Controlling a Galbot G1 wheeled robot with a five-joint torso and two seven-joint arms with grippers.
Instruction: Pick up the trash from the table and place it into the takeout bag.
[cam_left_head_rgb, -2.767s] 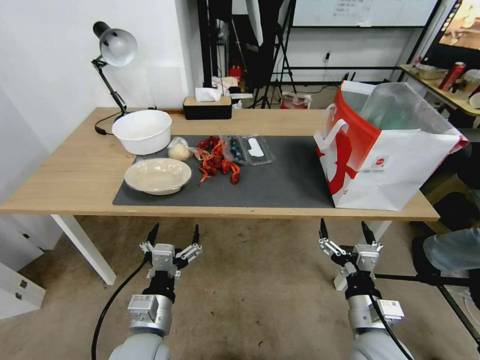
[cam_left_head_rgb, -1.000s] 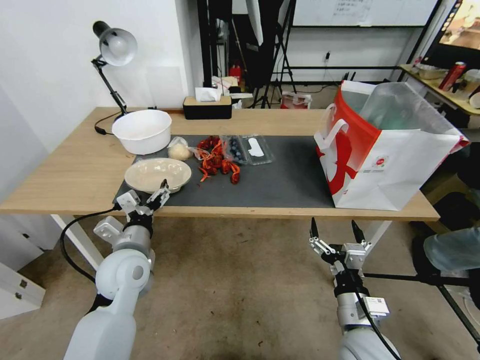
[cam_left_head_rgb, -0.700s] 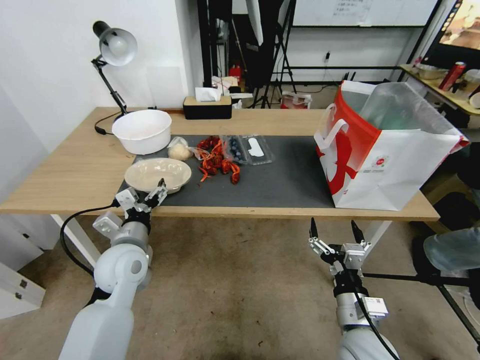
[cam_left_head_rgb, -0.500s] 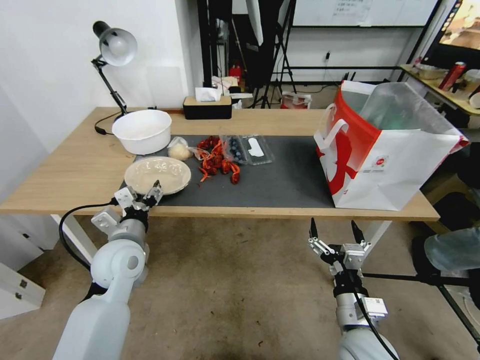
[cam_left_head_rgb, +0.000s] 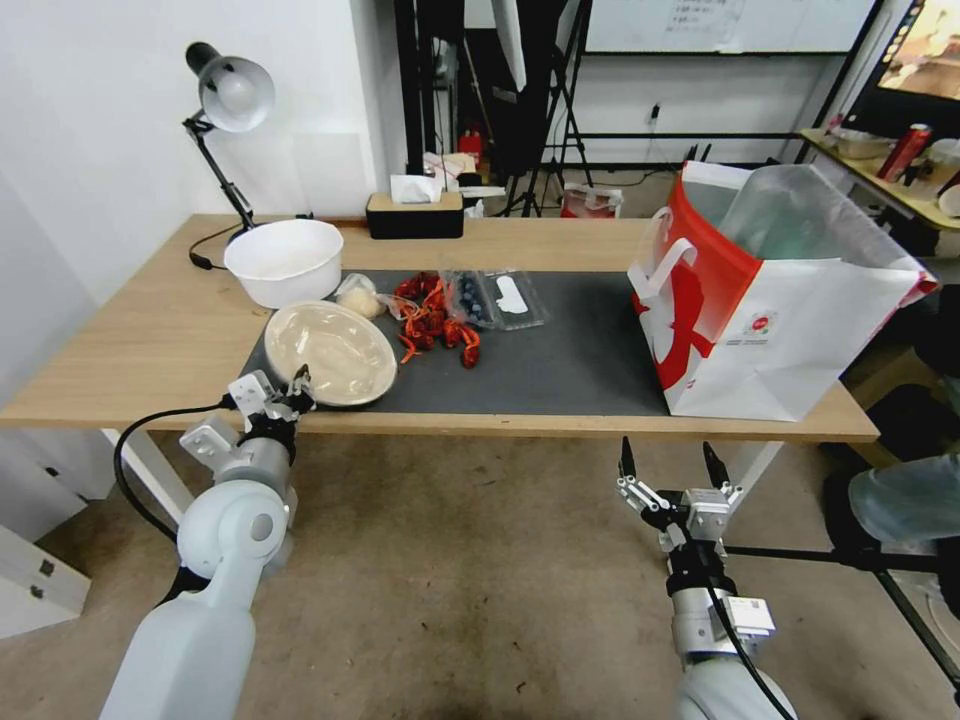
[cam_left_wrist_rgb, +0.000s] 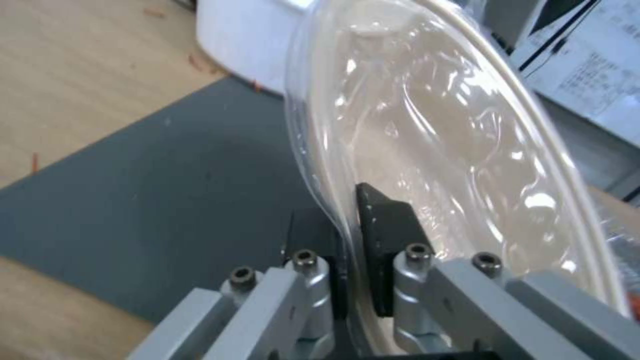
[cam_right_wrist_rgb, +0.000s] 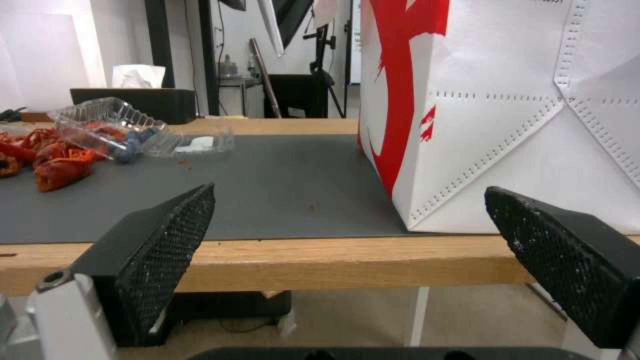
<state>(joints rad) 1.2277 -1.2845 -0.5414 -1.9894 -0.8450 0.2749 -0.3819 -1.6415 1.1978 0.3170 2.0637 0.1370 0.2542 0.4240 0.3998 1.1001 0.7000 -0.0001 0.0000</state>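
One dish (cam_left_head_rgb: 332, 352) now stands tipped up off the mat (cam_left_head_rgb: 560, 360), its far rim raised and its hollow turned toward the front edge of the counter (cam_left_head_rgb: 140, 345); half a second ago it lay flat. The left hand (cam_left_head_rgb: 280, 398) is clamped on the dish's near rim at the counter's front edge, and the wrist view shows the two pads pinching the film-wrapped rim (cam_left_wrist_rgb: 347, 235) between them. By my reading the grasp has taken and the lift has begun, so this piece of trash is ready to travel to the bag.

The right hand (cam_left_head_rgb: 668, 468) hangs below the front edge, its fingers spread apart, empty.

Counted on the counter: one takeout bag (cam_left_head_rgb: 770, 300) near the right end, mouth open; one white bowl (cam_left_head_rgb: 285, 262) toward the far left; one small bagged lump (cam_left_head_rgb: 357, 300) beside it; one heap of red shells (cam_left_head_rgb: 432, 318); one clear plastic box (cam_left_head_rgb: 497, 298); one desk lamp (cam_left_head_rgb: 228, 95); one tissue box (cam_left_head_rgb: 414, 213) at the far edge.
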